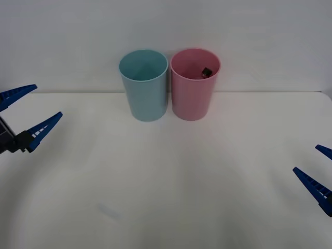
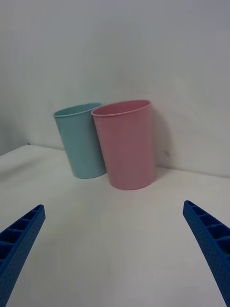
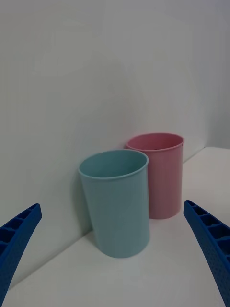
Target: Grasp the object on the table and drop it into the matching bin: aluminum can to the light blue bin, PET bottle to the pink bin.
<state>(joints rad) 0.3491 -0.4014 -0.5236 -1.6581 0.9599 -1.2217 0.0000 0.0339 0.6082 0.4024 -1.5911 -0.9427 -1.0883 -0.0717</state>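
Note:
The pink bin (image 1: 195,84) stands at the back of the white table (image 1: 166,192), touching the light blue bin (image 1: 144,85) on its left. Inside the pink bin, the black cap of the PET bottle (image 1: 206,71) peeks out below the rim; the rest of the bottle is hidden by the bin's wall. My left gripper (image 1: 49,100) hovers open at the table's left edge, holding nothing. My right gripper (image 1: 305,158) is open at the right edge, also holding nothing. Both wrist views look at the pink bin (image 2: 125,144) (image 3: 160,175) and the light blue bin (image 2: 81,140) (image 3: 117,201) from a distance.
A plain white wall rises right behind the two bins. Bare tabletop stretches between the grippers and in front of the bins.

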